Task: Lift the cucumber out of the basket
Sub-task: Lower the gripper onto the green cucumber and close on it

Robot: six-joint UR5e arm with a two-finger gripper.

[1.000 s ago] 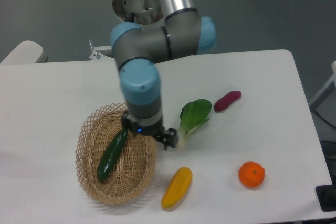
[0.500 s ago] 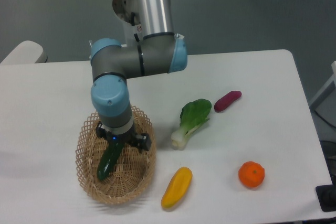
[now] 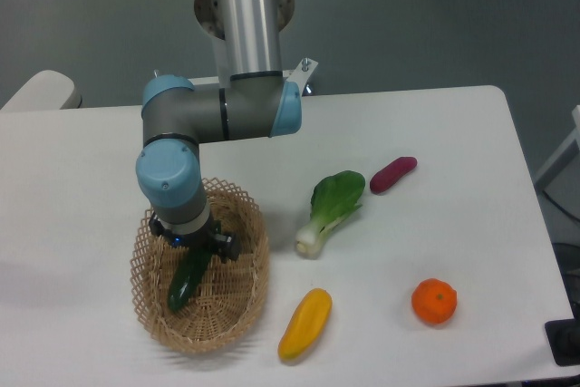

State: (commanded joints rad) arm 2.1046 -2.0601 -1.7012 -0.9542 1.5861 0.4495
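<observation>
Compared with half a second ago, the arm has shifted a little to the left and lower, so the gripper [image 3: 192,248] now sits directly over the upper end of the cucumber [image 3: 186,280] inside the basket [image 3: 249,301]; the vegetables on the tabletop have not moved.

From the fixed camera, the cucumber is dark green, glossy and slender, lying diagonally in the basket with its lower end toward the front-left rim. Its upper end is hidden under the wrist. The jaws are wide open, not closed on it.

The tabletop [image 3: 453,133] is white with rounded corners, and behind it is a dark grey floor. A pale rounded object [image 3: 41,90] shows at the back-left edge.

The basket is oval, tan wicker with an open lattice rim, near the front-left of the tabletop, and only the cucumber is seen in it. Just beside its right rim lies a yellow pepper [image 3: 304,324]. A bok choy [image 3: 330,208] lies near the middle, a purple vegetable [image 3: 392,174] behind it to the right, and an orange [image 3: 434,302] near the front-right corner.
</observation>
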